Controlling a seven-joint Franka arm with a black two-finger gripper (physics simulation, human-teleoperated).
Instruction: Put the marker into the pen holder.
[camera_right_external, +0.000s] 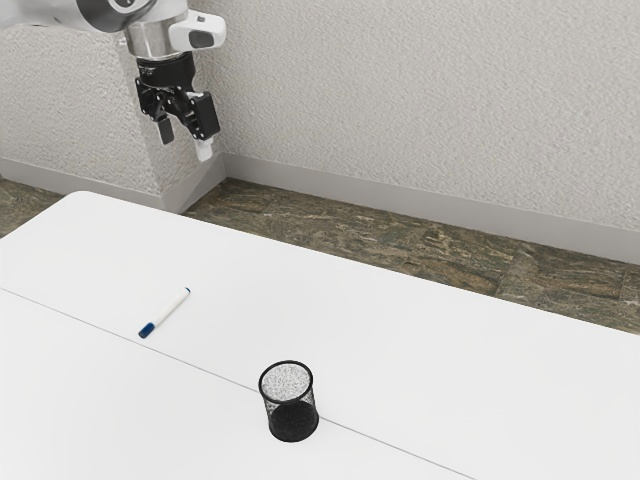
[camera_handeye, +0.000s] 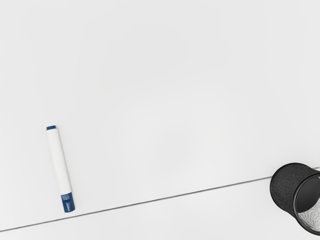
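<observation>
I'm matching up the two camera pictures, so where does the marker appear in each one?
Exterior view: the white marker with the blue cap lies left of and beyond the mesh pen holder.
Wrist view: it lies at the picture's left, lower half, blue cap toward the table's seam.
Shared landmark: the thin dark seam, running past the marker's capped end to the pen holder.

The exterior view looks from beside the arm (camera_right_external: 155, 35), slanting down over the table (camera_right_external: 400, 330) toward the wall (camera_right_external: 420, 100), from well back. The wrist view looks steeply down from the arm's end, closer to the tabletop. Both take in the marker (camera_right_external: 167, 310), the seam (camera_right_external: 400, 449) and the pen holder (camera_right_external: 292, 418), cropped in the wrist view.
</observation>
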